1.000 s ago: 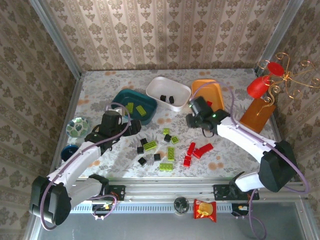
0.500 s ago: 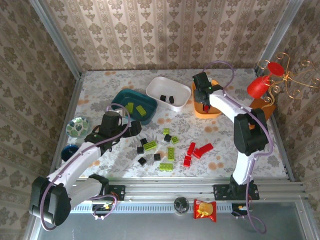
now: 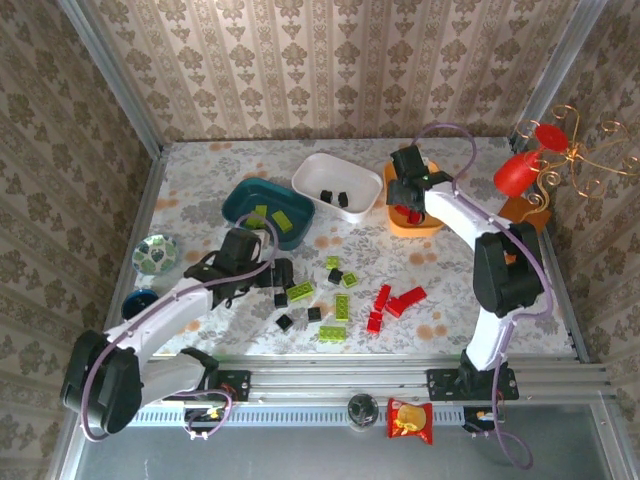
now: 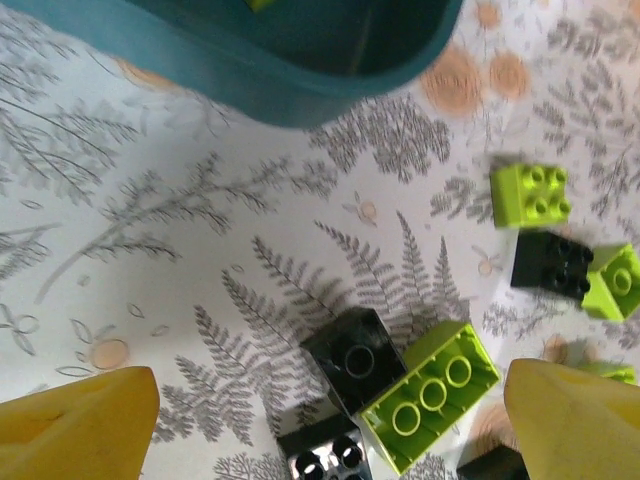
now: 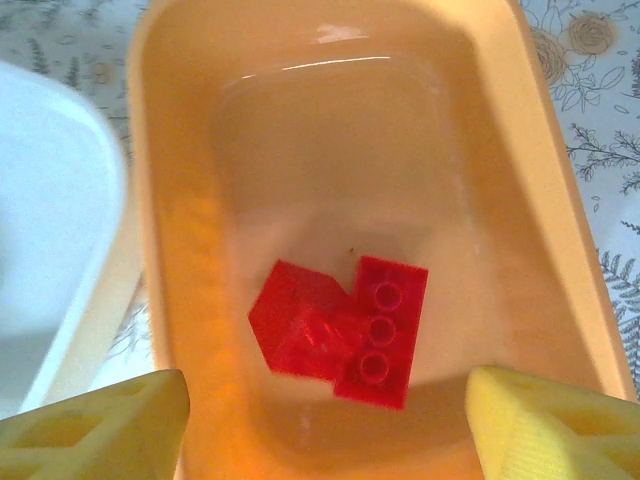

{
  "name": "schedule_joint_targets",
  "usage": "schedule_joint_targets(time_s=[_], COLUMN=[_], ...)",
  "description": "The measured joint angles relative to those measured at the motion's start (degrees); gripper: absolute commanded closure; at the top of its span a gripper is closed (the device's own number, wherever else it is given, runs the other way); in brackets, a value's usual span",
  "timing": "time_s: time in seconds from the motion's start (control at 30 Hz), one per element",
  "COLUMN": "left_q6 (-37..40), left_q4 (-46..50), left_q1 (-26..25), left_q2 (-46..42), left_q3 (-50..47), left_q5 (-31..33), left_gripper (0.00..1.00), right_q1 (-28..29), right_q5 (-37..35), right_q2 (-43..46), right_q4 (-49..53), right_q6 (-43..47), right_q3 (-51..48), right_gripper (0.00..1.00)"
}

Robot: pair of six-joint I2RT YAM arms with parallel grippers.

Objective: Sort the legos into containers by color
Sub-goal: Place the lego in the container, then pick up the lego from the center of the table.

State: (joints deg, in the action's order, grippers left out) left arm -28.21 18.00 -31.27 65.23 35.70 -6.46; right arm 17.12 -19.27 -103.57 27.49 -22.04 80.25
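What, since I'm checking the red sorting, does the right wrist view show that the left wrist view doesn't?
Right wrist, not left: the orange tray holding two red bricks, beside the white tray. Left wrist, not right: the teal tray, with lime-green bricks and black bricks loose on the tablecloth. Shared: that tablecloth, and open jaws on the right gripper and left gripper.
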Motion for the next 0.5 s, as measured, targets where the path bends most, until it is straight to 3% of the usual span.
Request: schedule_joint_targets(time_s=[0.3,0.5], left_q6=[1.46,1.22], left_q4=[-1.77,-4.57], left_q1=[-3.28,-3.58], left_q2=[14.73,20.17], left_q3=[3.91,4.42], left_q5=[-0.26,-0.11], left_gripper=[0.21,0.32], right_q1=[4.39,4.52], right_q5=[1.66,1.95], right_q2=[6.45,9.29], right_q4=[-1.77,-1.79], right_q6=[-0.26,-0.26], right_q3=[-5.77,-7.65], right_gripper=[0.26,0.26])
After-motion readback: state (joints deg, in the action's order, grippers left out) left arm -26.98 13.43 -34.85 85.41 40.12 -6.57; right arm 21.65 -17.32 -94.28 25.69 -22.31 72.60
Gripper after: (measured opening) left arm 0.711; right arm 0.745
